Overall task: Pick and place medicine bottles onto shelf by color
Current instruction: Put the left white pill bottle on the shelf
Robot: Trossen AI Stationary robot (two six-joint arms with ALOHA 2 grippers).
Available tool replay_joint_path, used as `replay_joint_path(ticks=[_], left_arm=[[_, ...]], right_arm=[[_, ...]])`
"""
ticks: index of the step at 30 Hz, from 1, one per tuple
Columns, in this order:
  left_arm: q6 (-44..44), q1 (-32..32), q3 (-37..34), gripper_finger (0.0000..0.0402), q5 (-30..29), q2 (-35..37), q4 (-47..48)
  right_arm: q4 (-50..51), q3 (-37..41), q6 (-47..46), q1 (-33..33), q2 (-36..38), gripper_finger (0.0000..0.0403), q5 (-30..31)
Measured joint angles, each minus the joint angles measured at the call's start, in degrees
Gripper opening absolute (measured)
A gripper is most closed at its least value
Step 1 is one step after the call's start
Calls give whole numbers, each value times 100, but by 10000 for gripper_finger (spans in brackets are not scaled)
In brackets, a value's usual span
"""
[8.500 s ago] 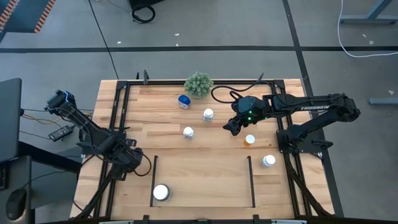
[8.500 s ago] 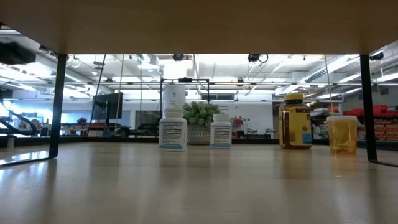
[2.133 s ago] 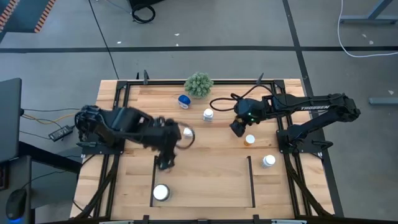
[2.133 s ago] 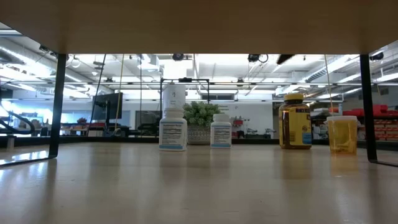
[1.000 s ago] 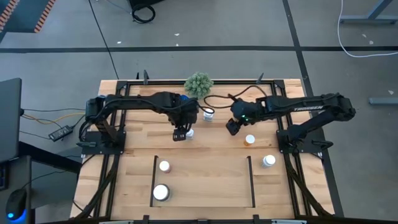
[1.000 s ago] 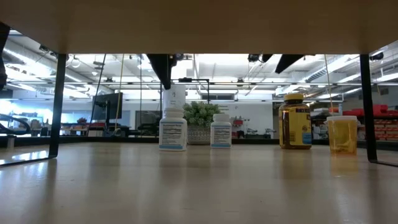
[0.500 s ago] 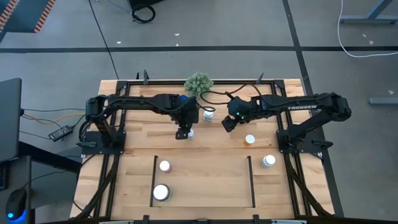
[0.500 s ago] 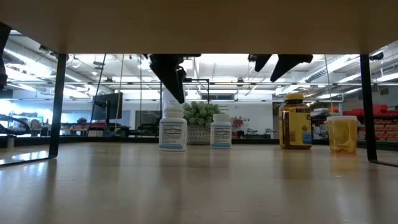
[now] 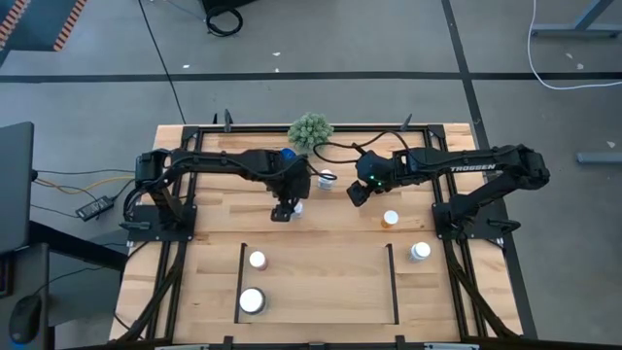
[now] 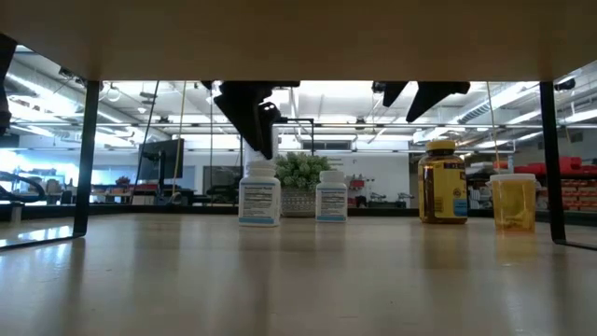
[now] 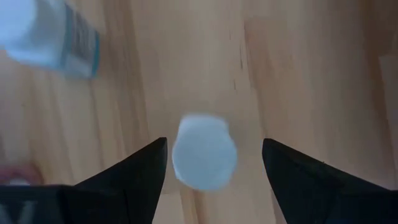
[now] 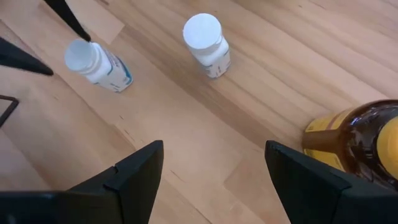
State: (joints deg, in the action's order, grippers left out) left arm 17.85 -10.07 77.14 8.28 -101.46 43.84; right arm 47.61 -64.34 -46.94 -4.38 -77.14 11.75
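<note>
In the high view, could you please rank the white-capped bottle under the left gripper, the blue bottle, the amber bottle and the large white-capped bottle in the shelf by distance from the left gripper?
From the left gripper:
1. White-capped bottle, directly below it, mid-table.
2. Blue bottle, toward the back, beside the plant ball.
3. Large white-capped bottle, front left corner of the shelf.
4. Amber bottle, on the right.

This is a robotics lab or workshop. In the high view a wooden table [image 9: 321, 282] with a black frame [image 9: 185, 194] stands at the centre on a grey concrete floor [image 9: 389, 39] with loose cables [image 9: 564, 29] at upper right. The low view shows strip ceiling lights [image 10: 326, 93] across the top and monitors [image 10: 163, 159] at left.
</note>
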Motion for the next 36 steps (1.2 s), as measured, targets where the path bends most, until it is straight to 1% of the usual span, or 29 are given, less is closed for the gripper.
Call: replay_joint_path(ticks=[4,6,13,24,30,36], left_arm=[[0,-9,9,267,-190,-64,-114],[0,-32,-5,262,-209,-122,18],[-20,120,9,244,-188,-205,46],[-70,162,-2,239,-308,-288,-27],[-62,122,22,234,-335,-293,95],[-68,129,22,231,-333,-460,77]], right_arm=[[0,0,0,0,0,289,0],[1,0,1,0,0,289,2],[13,0,39,0,0,289,7],[13,0,39,2,2,289,4],[26,0,42,2,2,289,2],[25,0,42,2,2,289,-2]])
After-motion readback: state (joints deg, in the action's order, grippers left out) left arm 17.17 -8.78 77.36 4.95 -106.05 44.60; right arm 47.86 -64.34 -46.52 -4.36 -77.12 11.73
